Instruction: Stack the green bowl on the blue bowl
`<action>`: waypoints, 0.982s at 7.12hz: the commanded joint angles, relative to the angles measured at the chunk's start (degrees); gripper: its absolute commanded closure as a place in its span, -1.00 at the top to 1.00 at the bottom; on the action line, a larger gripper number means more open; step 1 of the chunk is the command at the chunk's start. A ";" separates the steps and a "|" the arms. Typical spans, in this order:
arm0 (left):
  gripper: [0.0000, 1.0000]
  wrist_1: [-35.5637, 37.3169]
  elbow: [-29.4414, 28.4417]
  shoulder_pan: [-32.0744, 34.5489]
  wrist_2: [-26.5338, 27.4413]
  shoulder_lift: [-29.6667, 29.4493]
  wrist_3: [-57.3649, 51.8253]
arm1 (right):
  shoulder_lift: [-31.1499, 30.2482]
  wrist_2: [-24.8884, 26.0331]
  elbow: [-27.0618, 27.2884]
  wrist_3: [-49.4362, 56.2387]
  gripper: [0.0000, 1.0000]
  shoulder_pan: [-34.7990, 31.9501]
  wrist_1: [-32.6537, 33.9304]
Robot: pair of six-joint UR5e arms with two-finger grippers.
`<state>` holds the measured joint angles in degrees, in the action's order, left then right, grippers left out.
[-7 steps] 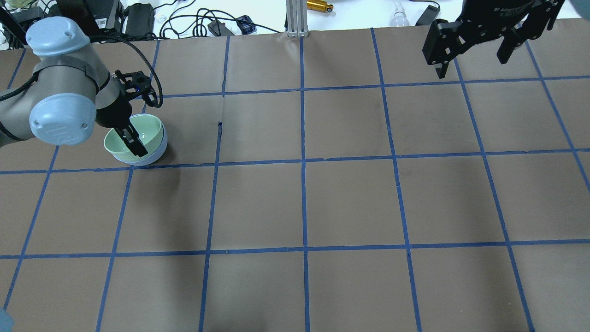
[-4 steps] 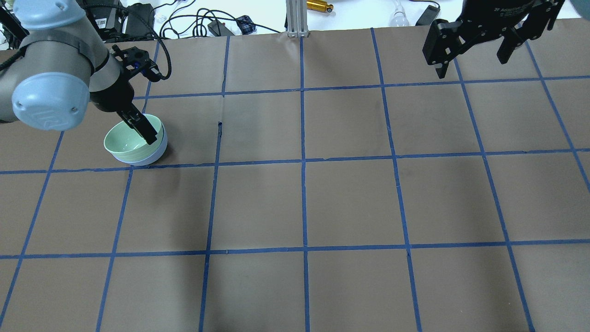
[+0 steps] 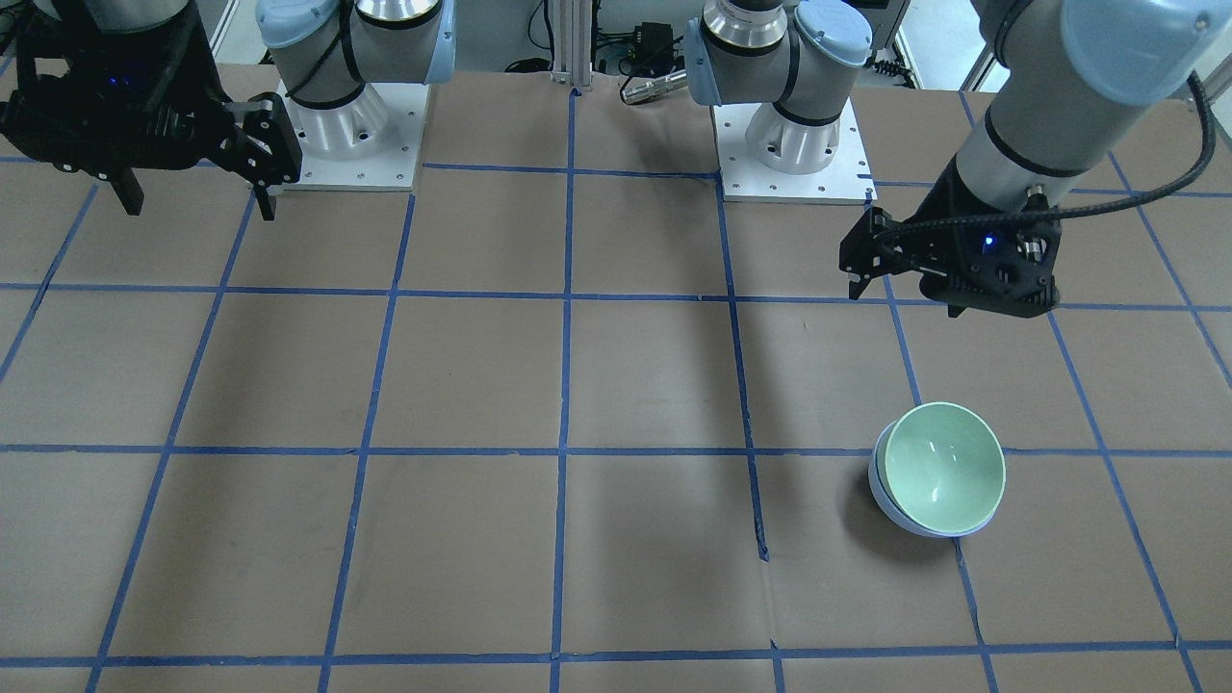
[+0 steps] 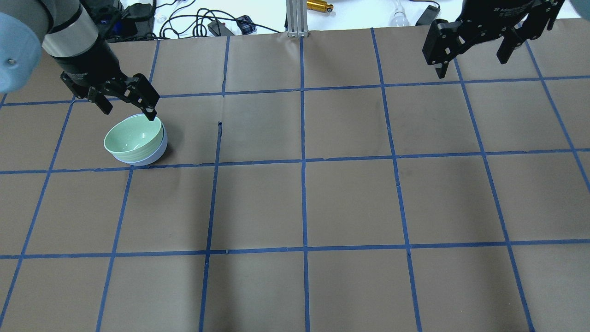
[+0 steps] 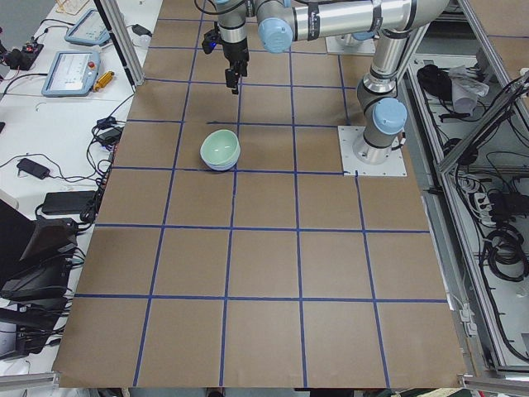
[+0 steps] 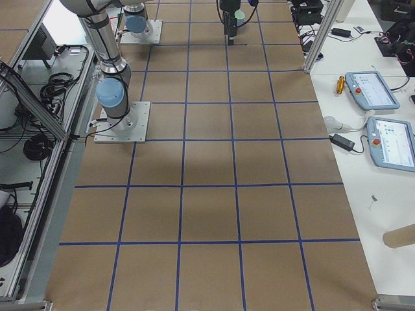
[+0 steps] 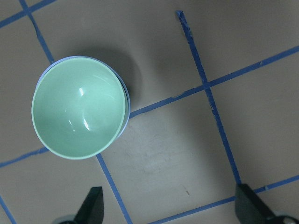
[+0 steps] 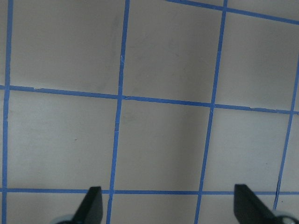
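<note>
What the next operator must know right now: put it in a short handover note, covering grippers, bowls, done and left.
Left gripper: open, empty, above the table beside the bowls, touching neither.
Right gripper: open, empty, at the far right side, away from the bowls.
Green bowl: upright, nested in the blue bowl, whose rim shows only along one side.
Done: the stack looks complete.
Left: probably only confirming that the green bowl sits level, then parking the left arm.

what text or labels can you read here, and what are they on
"2F Adaptive": white print on the right tool, cut off by the frame edge and only partly legible.
Print on the pendant screens: too small to read.
No markings on the green bowl or the blue bowl.
</note>
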<state>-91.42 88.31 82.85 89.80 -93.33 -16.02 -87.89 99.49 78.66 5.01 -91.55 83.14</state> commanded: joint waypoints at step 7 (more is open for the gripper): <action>1.00 -4.64 -0.07 7.59 -0.77 4.29 10.66 | 0.00 0.00 0.00 0.00 1.00 -0.03 0.00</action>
<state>-95.77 88.24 90.41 89.02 -89.31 -5.49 -87.89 99.49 78.66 5.01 -91.53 83.15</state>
